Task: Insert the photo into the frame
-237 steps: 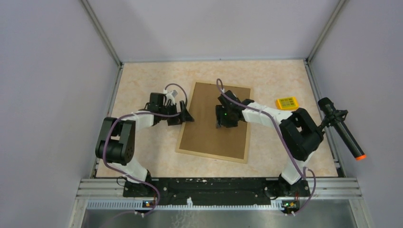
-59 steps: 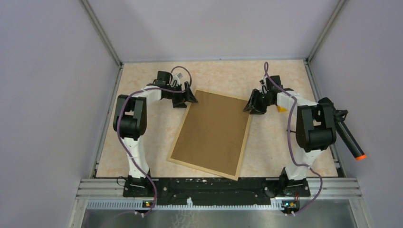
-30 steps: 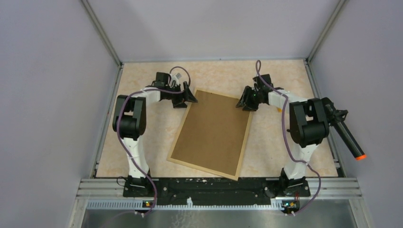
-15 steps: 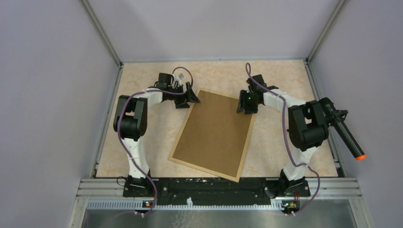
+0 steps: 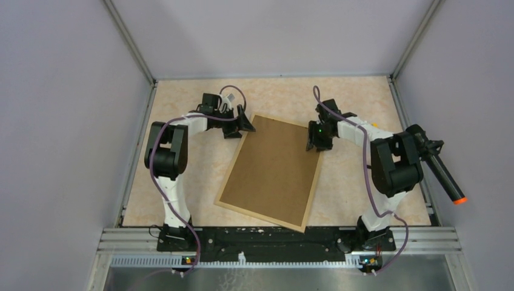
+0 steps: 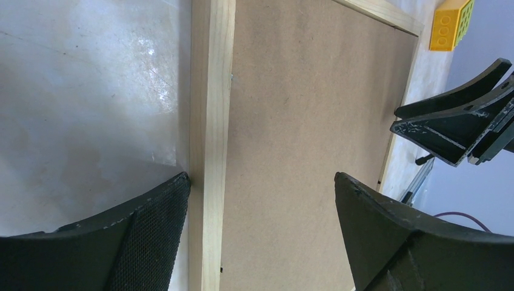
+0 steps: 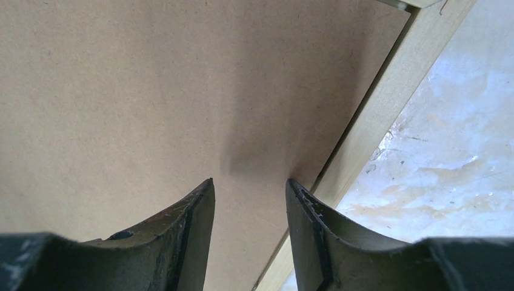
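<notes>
The frame (image 5: 225,189) lies back up and skewed on the table, its brown board (image 5: 273,173) facing me. The photo is out of view. My left gripper (image 5: 245,124) stands at the frame's far left corner, open wide. In the left wrist view the left gripper (image 6: 260,179) straddles the light wood rail (image 6: 209,121), one finger on the table side and one over the board. My right gripper (image 5: 316,142) hovers at the far right corner. In the right wrist view the right gripper (image 7: 250,182) is open with nothing between its tips, over the board beside the rail (image 7: 388,103).
A yellow block (image 6: 450,24) lies on the table beyond the frame's far right corner. A black rod with an orange tip (image 5: 436,170) sticks out at the right wall. Metal rails edge the table on both sides.
My right gripper has moved from beyond the far right corner inward onto the board. The left gripper and the frame have shifted slightly to the right.
</notes>
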`<state>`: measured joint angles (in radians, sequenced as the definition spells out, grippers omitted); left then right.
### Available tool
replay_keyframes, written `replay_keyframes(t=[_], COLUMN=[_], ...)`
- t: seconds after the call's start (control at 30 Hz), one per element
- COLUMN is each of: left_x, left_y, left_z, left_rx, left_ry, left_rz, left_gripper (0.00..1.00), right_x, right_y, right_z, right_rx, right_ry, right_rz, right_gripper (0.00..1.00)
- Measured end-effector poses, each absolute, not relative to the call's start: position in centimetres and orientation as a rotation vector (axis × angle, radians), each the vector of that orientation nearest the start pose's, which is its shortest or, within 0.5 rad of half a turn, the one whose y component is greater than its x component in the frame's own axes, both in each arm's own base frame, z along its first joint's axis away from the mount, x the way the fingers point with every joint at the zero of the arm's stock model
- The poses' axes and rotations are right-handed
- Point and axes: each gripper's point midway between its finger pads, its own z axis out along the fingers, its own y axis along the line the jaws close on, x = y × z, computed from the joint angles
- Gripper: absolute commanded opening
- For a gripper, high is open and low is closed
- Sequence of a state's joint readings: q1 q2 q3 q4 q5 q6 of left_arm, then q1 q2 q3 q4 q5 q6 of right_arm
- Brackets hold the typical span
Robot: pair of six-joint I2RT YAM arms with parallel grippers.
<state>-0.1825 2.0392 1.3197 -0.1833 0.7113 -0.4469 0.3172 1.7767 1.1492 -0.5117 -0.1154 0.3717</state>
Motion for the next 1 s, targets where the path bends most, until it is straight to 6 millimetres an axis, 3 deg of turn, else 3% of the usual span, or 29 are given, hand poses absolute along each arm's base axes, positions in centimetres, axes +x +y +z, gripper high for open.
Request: replay_keyframes(t=[0.47,0.67,0.87,1.0], left_x=[42.2,41.7,39.3,35.7], left_y=[-20.7,-18.6,-17.8,-20.3], left_z=[5.7,5.9,9.8,12.3], left_rx=[-0.005,0.005,0.033,0.075], left_ry=[2.51,2.561,2.507,2.437], left_rz=[-1.133,-0.923,-0.877,-1.04], left_gripper=[0.98,0.99,0.89,0.76], right_x=[34.9,36.9,35.7,32.6], right_y=[15.3,16.6,16.7,16.3], right_z=[3.7,4.7,8.0,10.2], right_rx=[0.065,-0.035,-0.096,-0.084], right_ry=[2.789,2.774,2.739,2.695], right_rz=[0.315,0.316,0.362,0.451], right_gripper=[0.51,0.61,0.59,0.52])
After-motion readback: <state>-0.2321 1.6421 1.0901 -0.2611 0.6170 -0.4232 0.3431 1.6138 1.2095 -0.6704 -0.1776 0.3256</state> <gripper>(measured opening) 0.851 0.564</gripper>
